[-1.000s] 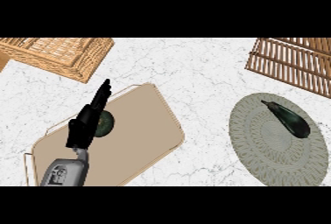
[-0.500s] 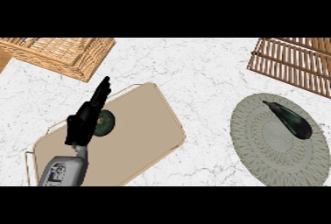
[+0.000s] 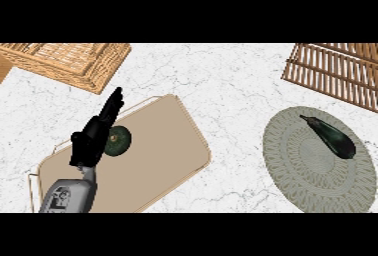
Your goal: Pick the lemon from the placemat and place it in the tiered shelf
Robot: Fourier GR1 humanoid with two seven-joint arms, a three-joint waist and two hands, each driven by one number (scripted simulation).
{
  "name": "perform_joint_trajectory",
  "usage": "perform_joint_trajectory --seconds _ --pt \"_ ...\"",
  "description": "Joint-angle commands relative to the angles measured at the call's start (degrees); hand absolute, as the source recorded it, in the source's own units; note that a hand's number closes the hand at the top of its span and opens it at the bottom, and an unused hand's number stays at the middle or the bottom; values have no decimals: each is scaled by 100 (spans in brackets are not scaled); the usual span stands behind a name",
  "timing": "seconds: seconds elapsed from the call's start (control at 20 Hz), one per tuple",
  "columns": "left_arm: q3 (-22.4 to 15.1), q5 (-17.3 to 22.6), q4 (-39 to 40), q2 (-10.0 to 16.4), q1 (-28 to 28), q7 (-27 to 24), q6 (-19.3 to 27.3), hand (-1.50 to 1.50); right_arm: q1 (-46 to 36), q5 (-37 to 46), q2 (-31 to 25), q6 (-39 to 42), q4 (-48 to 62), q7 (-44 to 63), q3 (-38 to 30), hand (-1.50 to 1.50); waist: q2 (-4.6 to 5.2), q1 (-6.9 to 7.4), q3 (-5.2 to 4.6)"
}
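Note:
A dark green round fruit [image 3: 118, 141] lies on the left part of a tan rectangular tray [image 3: 159, 150]. My left hand [image 3: 90, 142] stands right beside it on its left and overlaps its left edge. The fingers [image 3: 113, 104] are straight and point toward the far side, so the hand is open and not curled round the fruit. The tiered shelf [image 3: 336, 72], made of brown wooden slats, sits at the far right corner. My right hand does not show.
A woven wicker basket [image 3: 63, 62] stands at the far left. At the right lies a round grey-green mat [image 3: 314, 162] with the lemon named in the task, a dark long thing, on its far part. White marble counter [image 3: 221, 85] runs between the tray and the mat.
My left forearm has shifted very slightly to the left. The fruit has not moved.

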Motion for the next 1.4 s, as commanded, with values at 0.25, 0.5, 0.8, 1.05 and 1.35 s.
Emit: perform_joint_trajectory --seconds 0.25,0.5,0.8,1.05,1.35 --pt "-55 -97 262 -158 -138 -132 133 0 125 971 -601 -515 1161 1029 0 -150 14 -10 -6" --pt "-219 -134 -292 -163 183 267 87 0 358 906 -357 -551 650 1563 45 -150 -31 -54 -3" --pt "-57 -50 -14 -141 117 -102 85 0 269 -39 -446 -307 76 1072 -202 -150 -31 -71 -2" --pt "93 -18 217 -67 -167 -96 73 0 591 -700 -347 -204 -226 699 -266 -150 -26 -87 -3" --pt "87 -78 374 -100 -126 -239 132 0 102 -986 -524 -203 -504 891 -393 -150 -20 -68 -4"
